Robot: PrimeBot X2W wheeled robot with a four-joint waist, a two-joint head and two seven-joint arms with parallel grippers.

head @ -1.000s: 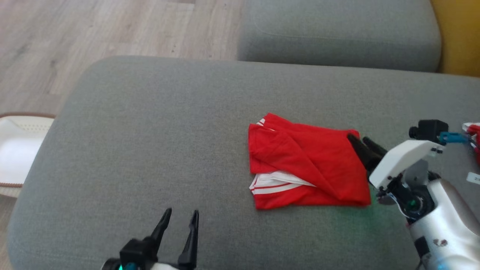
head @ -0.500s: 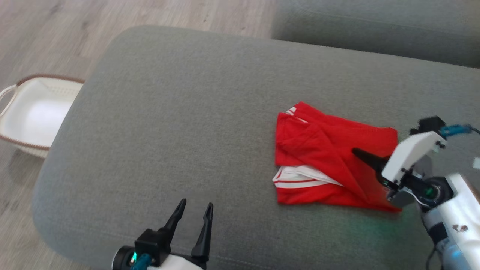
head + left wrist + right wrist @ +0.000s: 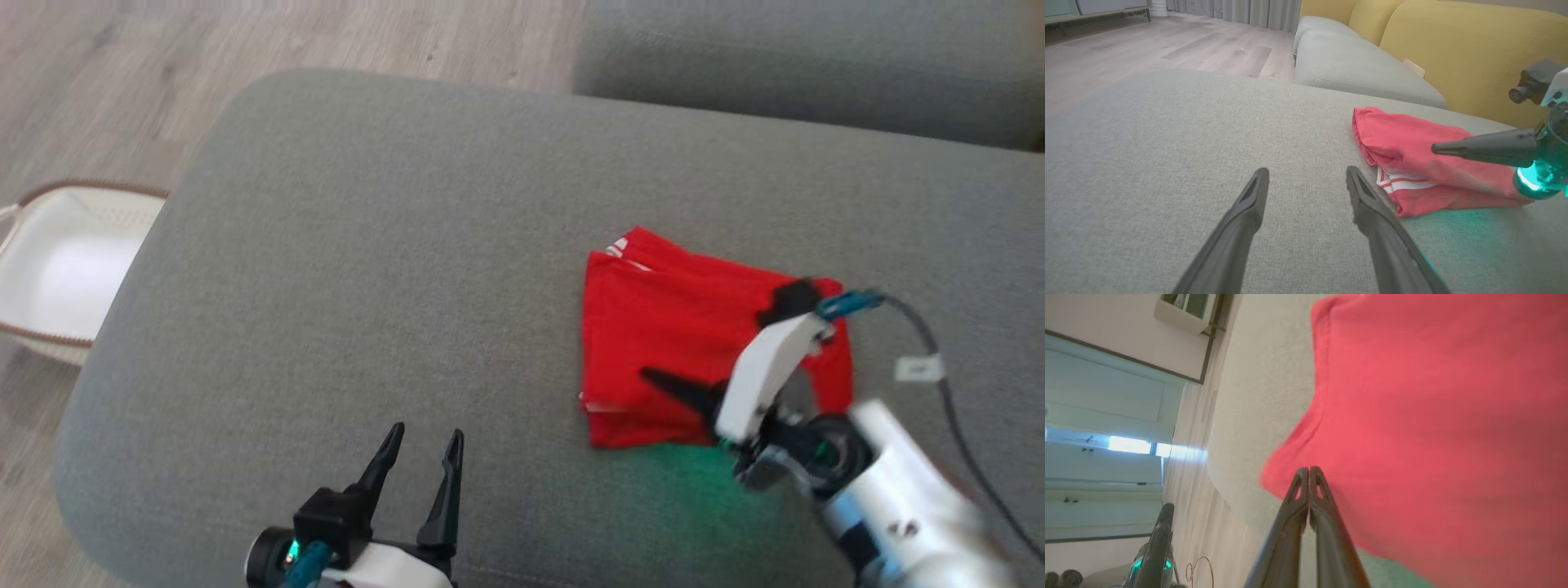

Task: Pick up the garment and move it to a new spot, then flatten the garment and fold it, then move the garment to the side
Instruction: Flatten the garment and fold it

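Right gripper is seen pinched shut with no cloth visibly caught, poised over the near-left part of the folded red garment on the grey sofa cushion and pointed leftward across it. Left gripper is held spread, well off to the left, so the right arm's nearer. Counted: one garment, two grippers.

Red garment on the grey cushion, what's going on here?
The folded red garment with white stripes lies on the grey fabric sofa cushion. The right gripper is shut, its fingers pointing across the garment's top with no cloth visibly pinched. The left gripper is open over bare cushion, apart from the garment.
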